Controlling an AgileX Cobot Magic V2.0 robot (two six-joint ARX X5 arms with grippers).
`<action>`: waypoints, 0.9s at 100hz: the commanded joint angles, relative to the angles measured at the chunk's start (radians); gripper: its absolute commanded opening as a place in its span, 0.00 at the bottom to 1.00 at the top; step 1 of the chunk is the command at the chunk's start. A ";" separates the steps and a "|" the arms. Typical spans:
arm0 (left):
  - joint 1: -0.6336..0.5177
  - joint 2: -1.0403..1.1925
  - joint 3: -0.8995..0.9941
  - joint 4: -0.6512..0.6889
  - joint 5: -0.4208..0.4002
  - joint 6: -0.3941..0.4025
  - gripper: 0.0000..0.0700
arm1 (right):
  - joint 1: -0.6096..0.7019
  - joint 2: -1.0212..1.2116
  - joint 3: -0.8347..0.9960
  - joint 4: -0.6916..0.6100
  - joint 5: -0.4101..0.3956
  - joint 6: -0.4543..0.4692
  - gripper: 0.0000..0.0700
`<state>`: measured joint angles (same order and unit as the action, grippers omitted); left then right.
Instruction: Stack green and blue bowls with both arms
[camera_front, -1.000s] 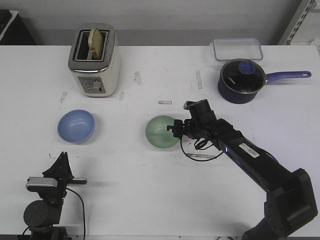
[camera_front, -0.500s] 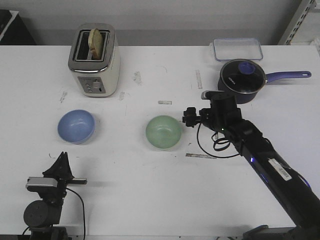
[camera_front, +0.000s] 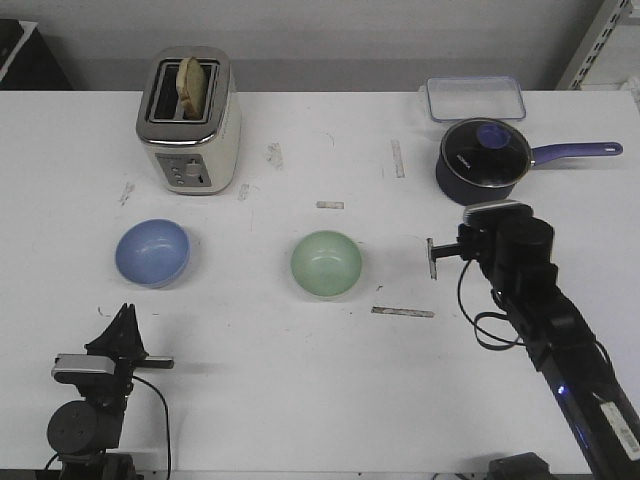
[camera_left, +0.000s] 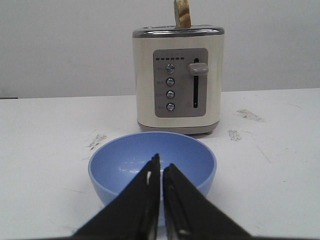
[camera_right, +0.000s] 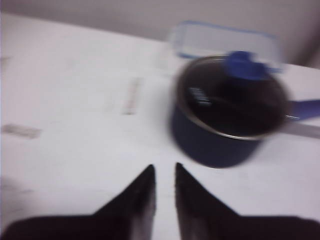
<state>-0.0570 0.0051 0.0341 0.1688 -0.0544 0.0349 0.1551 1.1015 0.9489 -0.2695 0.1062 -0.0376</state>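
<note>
While apart, green bowl (camera_front: 326, 264), blue bowl (camera_front: 152, 252), both hollow

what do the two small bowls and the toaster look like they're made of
Blue bowl and green bowl: plain, smooth and evenly coloured with a soft sheen, so glazed ceramic or glossy plastic; the look leaves that open. Toaster: cream body with a satin finish, probably painted metal or plastic, with a brushed silvery metal top band and a grey control panel.
</note>
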 joint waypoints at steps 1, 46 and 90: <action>-0.002 -0.002 -0.021 0.012 -0.003 0.003 0.00 | -0.026 -0.043 -0.052 0.057 -0.003 -0.016 0.02; -0.002 -0.002 -0.021 0.012 -0.003 0.003 0.00 | -0.154 -0.470 -0.494 0.351 -0.005 -0.014 0.02; -0.002 -0.002 -0.021 0.012 -0.003 0.003 0.00 | -0.153 -0.846 -0.605 0.237 -0.002 0.001 0.02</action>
<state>-0.0570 0.0051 0.0341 0.1688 -0.0544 0.0349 0.0010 0.2771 0.3397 -0.0406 0.1051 -0.0479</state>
